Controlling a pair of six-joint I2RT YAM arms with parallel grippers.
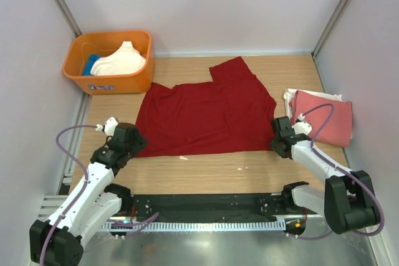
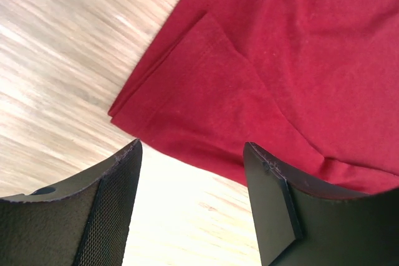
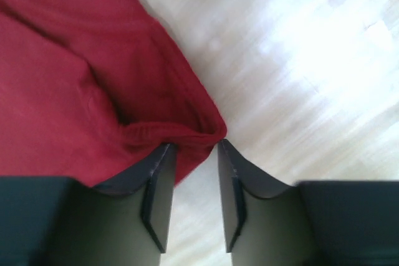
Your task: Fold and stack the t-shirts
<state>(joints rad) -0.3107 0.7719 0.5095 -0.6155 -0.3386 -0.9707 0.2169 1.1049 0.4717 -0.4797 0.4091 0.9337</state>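
Observation:
A dark red t-shirt (image 1: 206, 113) lies spread flat on the wooden table, one sleeve pointing toward the back. My left gripper (image 1: 138, 144) is at its near left corner, open; in the left wrist view the hem (image 2: 187, 135) lies just beyond the left gripper (image 2: 193, 147), with bare wood between the fingers. My right gripper (image 1: 275, 142) is at the near right corner. Its jaws stand a narrow gap apart, and the bunched corner of the red t-shirt (image 3: 193, 134) sits at the tips of the right gripper (image 3: 193, 145).
An orange tub (image 1: 80, 80) at the back left holds a cream t-shirt (image 1: 121, 60) and a blue one (image 1: 91, 64). At the right, a folded salmon-pink t-shirt (image 1: 324, 119) lies on a white one (image 1: 290, 96). A black rail (image 1: 206, 204) runs along the near edge.

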